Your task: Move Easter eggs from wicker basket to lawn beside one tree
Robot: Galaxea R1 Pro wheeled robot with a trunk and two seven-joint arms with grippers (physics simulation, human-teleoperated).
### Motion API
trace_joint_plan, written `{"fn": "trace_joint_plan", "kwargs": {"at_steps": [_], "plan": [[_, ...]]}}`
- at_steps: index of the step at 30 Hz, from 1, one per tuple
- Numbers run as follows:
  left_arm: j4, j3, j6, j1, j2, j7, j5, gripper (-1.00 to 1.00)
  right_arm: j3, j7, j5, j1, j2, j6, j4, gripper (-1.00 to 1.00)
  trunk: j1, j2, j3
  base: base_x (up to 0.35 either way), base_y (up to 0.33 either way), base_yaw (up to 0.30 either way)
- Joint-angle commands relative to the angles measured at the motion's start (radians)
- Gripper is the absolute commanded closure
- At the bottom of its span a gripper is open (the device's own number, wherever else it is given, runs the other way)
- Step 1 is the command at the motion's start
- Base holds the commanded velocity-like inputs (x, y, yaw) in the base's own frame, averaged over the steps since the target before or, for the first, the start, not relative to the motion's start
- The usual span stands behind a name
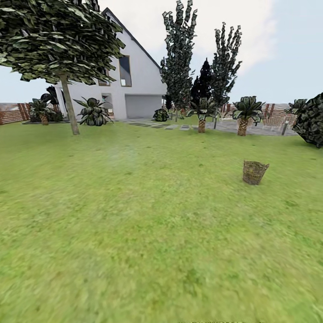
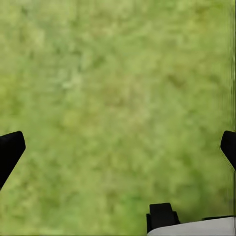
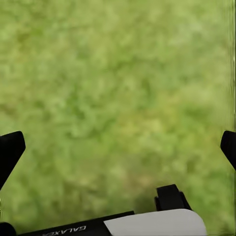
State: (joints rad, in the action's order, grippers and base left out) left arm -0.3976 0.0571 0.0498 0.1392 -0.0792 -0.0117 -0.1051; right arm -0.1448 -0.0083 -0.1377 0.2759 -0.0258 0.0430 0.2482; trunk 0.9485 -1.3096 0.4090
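Grass of the lawn [image 1: 134, 233] spread under everything, and both wrist views looked straight down on it. The tree [image 1: 69, 105] stood far off to the left front, trunk bare and upright, well apart from either gripper. The basket [image 1: 255, 172] sat upright on the grass ahead and to the right, mouth up, tapering to its base, also well out of reach of the right gripper [image 3: 118, 147]. The eggs could not be made out through the weave at that range, so their long axis could not be told. Left gripper [image 2: 118, 147] and right gripper each had fingers spread wide, nothing between them but grass. By my judgement the eggs would be light, hard and smooth, apt to slip or roll, so each wants a grip across its middle, coming down through the basket mouth. The basket itself looked light and might tip or shift if nudged.
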Motion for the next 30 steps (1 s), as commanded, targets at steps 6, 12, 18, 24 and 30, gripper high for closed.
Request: {"fn": "trace_joint_plan", "kwargs": {"at_steps": [6, 12, 18, 24, 30], "plan": [[0.0, -0.003, -0.007, 0.0, -0.001, 0.0, -0.005, -1.0, -0.017, -0.001, -0.007, 0.0, -0.003, 0.004, 0.002, -1.0, -0.023, 0.042, -0.018, 0.0, 0.0, -0.275], [0.0, -0.003, -0.009, 0.0, -0.003, -0.002, -0.003, -1.0, -0.02, -0.001, -0.008, 0.0, -0.001, 0.003, 0.001, -1.0, -0.046, 0.084, -0.037, 0.0, 0.0, -0.276], [0.0, -0.003, -0.01, 0.0, -0.004, -0.003, -0.002, -1.0, -0.021, -0.002, -0.007, 0.0, -0.002, 0.003, 0.001, -1.0, -0.069, 0.126, -0.054, 0.0, 0.0, -0.275], [0.0, -0.003, -0.008, 0.0, -0.004, -0.004, -0.004, -1.0, -0.021, -0.002, -0.007, 0.0, 0.0, 0.002, -0.001, -1.0, -0.092, 0.168, -0.068, 0.0, 0.0, -0.254], [0.0, -0.003, -0.008, 0.0, -0.004, -0.004, -0.004, -1.0, -0.021, -0.002, -0.007, 0.0, 0.0, 0.002, -0.001, -1.0, -0.115, 0.21, -0.081, 0.0, 0.0, -0.239]]}}
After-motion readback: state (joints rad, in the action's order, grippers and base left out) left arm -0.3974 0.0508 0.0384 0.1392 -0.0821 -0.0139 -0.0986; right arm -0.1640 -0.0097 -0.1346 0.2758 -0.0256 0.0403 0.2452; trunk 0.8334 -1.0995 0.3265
